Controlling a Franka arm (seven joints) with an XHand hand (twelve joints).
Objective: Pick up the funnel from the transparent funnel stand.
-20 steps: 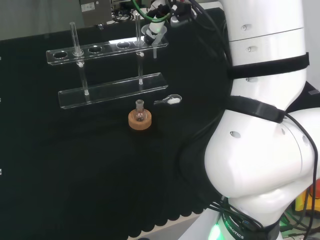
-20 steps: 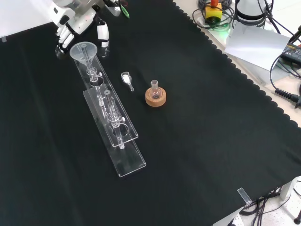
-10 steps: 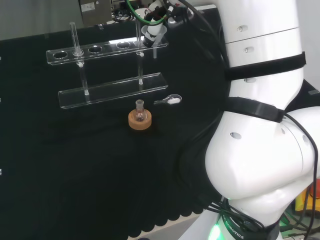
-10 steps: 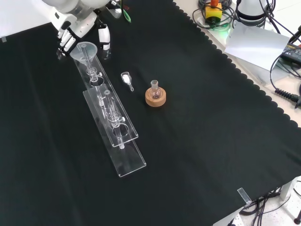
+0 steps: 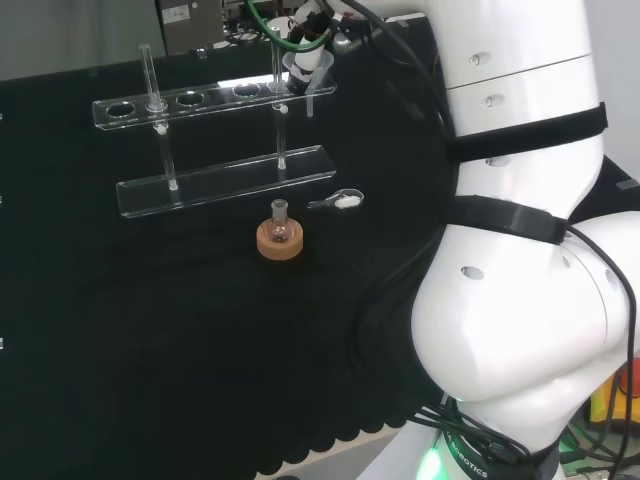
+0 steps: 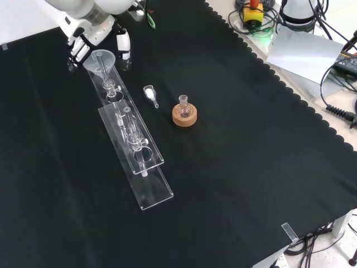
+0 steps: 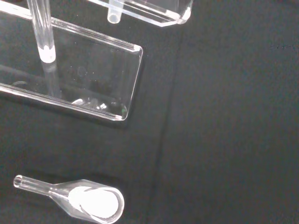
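The clear funnel (image 6: 100, 59) sits in the end hole of the transparent stand's upper shelf (image 6: 129, 131), its stem hanging down through the shelf. In the head view the funnel (image 5: 307, 68) is at the shelf's right end (image 5: 200, 99). The black and white hand (image 6: 91, 34) hangs over the funnel from the front view's top. Its fingers (image 6: 75, 53) are on one side of the rim and its thumb (image 6: 123, 49) on the other, spread apart; I see no contact. The wrist view looks down past the stem's tip (image 7: 113, 15) to the stand's base plate (image 7: 100, 77).
A small round flask on a cork ring (image 6: 184, 114) stands right of the stand in the front view. A clear scoop with white powder (image 6: 149, 94) lies between them, also close in the wrist view (image 7: 91, 205). The cloth's scalloped edge (image 6: 312, 114) runs along the right.
The hand has turned a little over the funnel, and the arm's upper link has shifted left in the head view. The funnel has stayed in the stand.
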